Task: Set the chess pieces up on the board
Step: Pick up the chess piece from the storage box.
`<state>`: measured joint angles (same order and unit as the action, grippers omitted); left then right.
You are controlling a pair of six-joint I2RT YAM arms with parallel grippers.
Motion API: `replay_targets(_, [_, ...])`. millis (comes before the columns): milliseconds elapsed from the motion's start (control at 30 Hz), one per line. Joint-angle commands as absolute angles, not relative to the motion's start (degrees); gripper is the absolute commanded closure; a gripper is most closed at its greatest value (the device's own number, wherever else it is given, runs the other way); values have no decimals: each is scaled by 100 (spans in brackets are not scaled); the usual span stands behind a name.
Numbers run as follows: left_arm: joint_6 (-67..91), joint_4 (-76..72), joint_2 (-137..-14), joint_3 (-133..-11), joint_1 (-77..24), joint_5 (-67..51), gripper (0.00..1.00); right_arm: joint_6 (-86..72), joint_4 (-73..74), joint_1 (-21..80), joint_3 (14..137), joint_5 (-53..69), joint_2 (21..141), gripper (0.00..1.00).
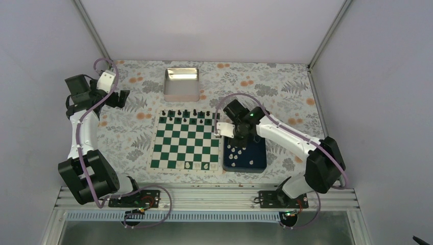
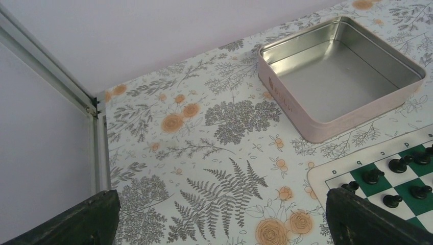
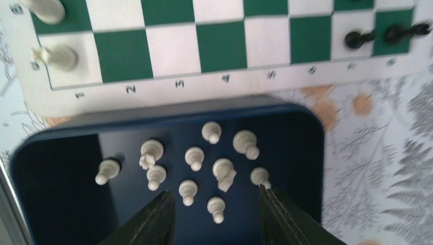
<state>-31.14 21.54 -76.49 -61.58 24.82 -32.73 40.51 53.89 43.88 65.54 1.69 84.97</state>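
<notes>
Jaws of the right gripper (image 3: 214, 196) stood partly apart, with nothing clamped between them. Both dark fingers (image 3: 153, 224) hung over the far part of the dark blue tray (image 3: 61, 178). About ten white chess pieces (image 3: 194, 157) lay or stood loose on the tray floor. Most were bunched in its middle, and one pawn sat directly between the two fingers in the wrist view. Whether either finger touched a piece could not be determined.

The tray sat just beside the right edge of the board (image 3: 219, 41), and their borders met or nearly met. Two white pieces occupied squares at the board's near right corner. Black pieces (image 3: 357, 38) occupied squares at its far end.

In the top view, the right gripper (image 1: 220, 130) was positioned at the far left corner of the tray (image 1: 258, 153), next to the board (image 1: 184, 140). A few white pieces stood on the nearest row, toward the right. The black pieces (image 1: 186, 113) stood on the two farthest rows. The rows between were unoccupied.

The left gripper (image 1: 120, 98) was held well apart from the board, above the far left part of the floral table (image 1: 286, 102). Its jaws stood wide apart and held nothing. The left wrist view, framed by the left gripper (image 2: 219, 224), showed the open metal tin (image 2: 306, 117). That view also showed the board's far left corner (image 2: 332, 176) with black pieces (image 2: 398, 164) on it. The tin (image 1: 181, 96) sat beyond the board's far edge, apart from it.
</notes>
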Motion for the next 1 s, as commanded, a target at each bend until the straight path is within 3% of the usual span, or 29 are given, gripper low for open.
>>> replay_targets(0, [-3049,2054,-7649,-6258,2413,-3265,0,4247,5202,4083,6139,118,8603,57])
replay_targets(967, [-3128,1978,-7697,-6086,2382,-3139,0,4382,4747,3518,6141,477,9765,71])
